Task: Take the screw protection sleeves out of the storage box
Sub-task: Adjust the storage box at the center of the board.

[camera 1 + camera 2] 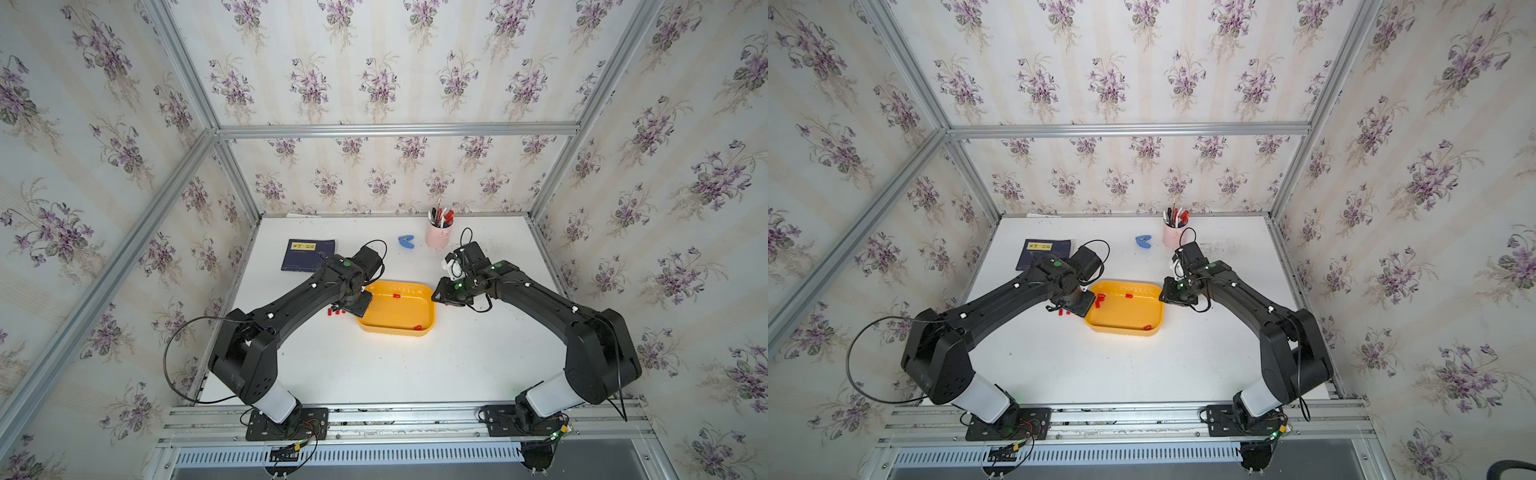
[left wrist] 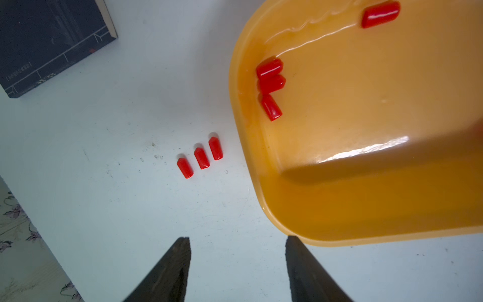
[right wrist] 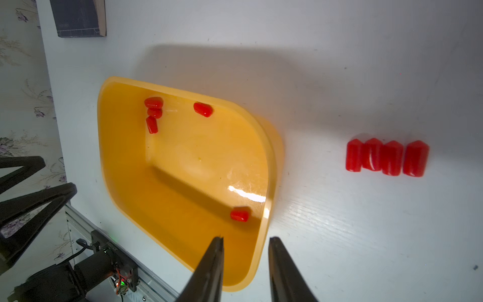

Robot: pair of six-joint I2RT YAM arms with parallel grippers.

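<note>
Sleeves (image 3: 391,158) four abreast: right wrist only

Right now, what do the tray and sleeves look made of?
The tray looks like glossy moulded plastic: bright glare on its floor, rim slightly translucent. The sleeves look like soft plastic or rubber, can't tell which: smooth, faint highlights.

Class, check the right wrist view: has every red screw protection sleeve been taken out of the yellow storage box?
No: five screw protection sleeves lie inside the storage box, three clustered, two apart.
</note>
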